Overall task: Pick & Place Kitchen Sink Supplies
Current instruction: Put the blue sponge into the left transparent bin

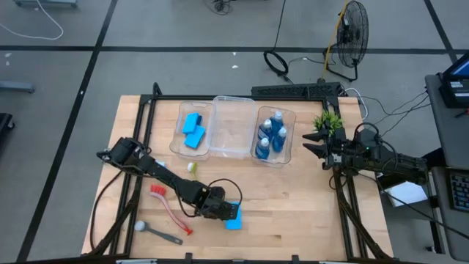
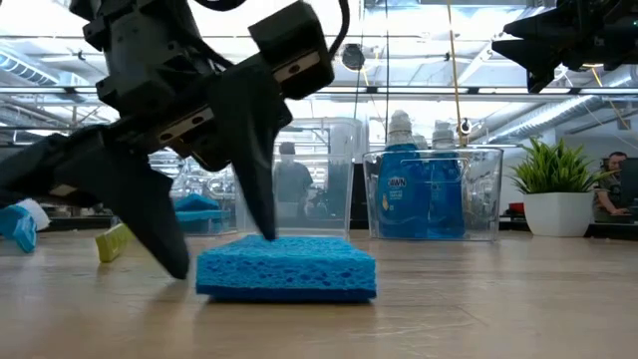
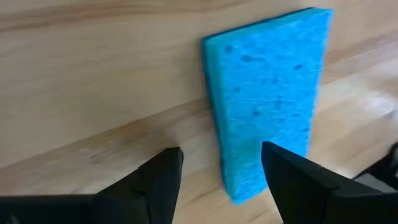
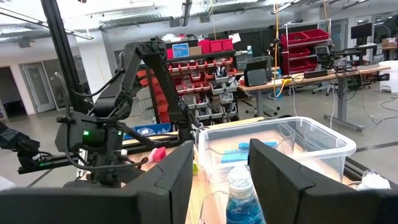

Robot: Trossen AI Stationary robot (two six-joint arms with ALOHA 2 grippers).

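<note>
Left hand (image 2: 224, 249), fingers spread and empty, straddles one end of sponge (image 2: 287, 267) flat on bench (image 1: 293, 213), poised to grip; right hand (image 1: 311, 143) waits open by bottles.

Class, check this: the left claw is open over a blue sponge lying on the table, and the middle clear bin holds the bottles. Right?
One slip: the middle bin is empty. The high view shows the bottles in the right-hand bin. The left claw is indeed open over the sponge.
</note>
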